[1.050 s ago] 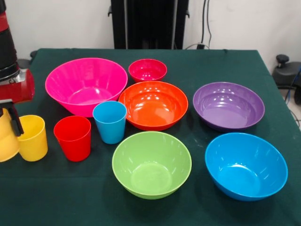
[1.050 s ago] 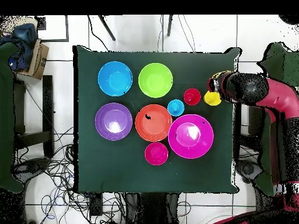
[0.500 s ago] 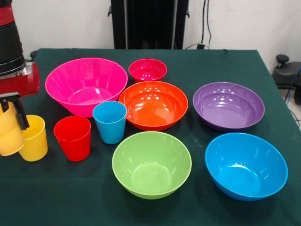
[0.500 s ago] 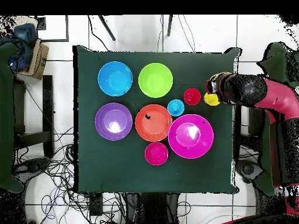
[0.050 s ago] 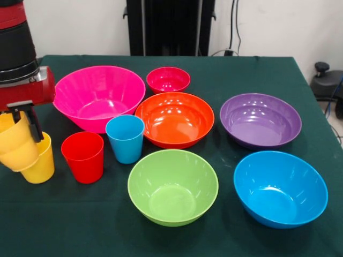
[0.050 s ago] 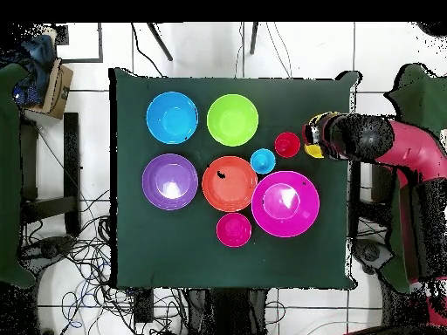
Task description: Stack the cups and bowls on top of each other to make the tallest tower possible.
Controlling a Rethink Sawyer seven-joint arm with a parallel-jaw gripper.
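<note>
Green-clothed worktop, square in the overhead view, with every vessel but the held cup standing apart and upright, nothing stacked into a tower yet. Red and black arm down at the left edge of the front view, reaching in from the right side in the overhead view. Hot pink bowl, largest of the set, at rear left in the front view, rim just beside the orange bowl at centre. Purple bowl to the right of the orange one; blue bowl at front right; lime green bowl at front centre. Small pink-red bowl behind the orange bowl. Light blue cup in front of the gap between pink and orange bowls, red cup just left of it. Gripper closed on a yellow cup, one black finger visible outside the cup's wall; held cup tilted, clear of the worktop, overlapping a second yellow cup that stands upright beside the red cup. Whether the two yellow cups touch: cannot tell.
</note>
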